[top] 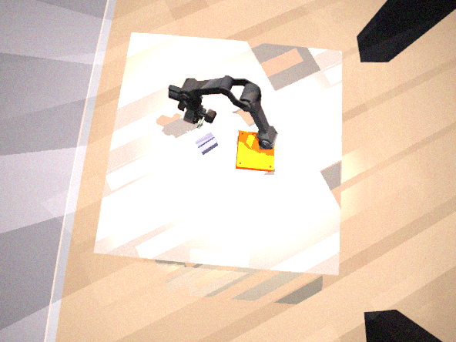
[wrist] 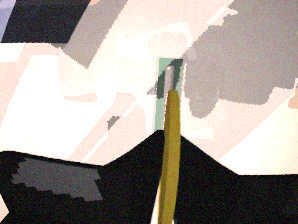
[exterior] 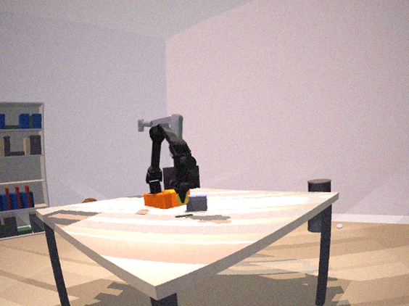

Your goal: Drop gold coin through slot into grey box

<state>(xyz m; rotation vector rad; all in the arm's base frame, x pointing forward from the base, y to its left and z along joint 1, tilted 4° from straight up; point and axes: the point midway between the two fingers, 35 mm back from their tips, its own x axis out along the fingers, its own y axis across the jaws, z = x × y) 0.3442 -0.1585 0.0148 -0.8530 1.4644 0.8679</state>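
Note:
The gold coin (wrist: 172, 112) (exterior: 178, 198) stands on edge between the fingers of my gripper (exterior: 182, 200) (wrist: 165, 137), which is shut on it. In the exterior view the coin hangs above the dark-green holder (exterior: 183, 215) (wrist: 162, 112), clear of it. The holder lies flat on the table with its groove empty. In the top view the arm hides the coin, and a small green part of the holder (top: 200, 123) shows below the gripper. The grey box (top: 208, 144) (exterior: 197, 203) (wrist: 42, 22) is closed, with a dark slot across its lid, beside the holder.
The arm's base stands on an orange-yellow block (top: 254, 159) (exterior: 158, 201), to the right of the box in the top view. The arm arches from it over the table (top: 216, 216) (exterior: 160, 253). Patchy shadows lie around the holder.

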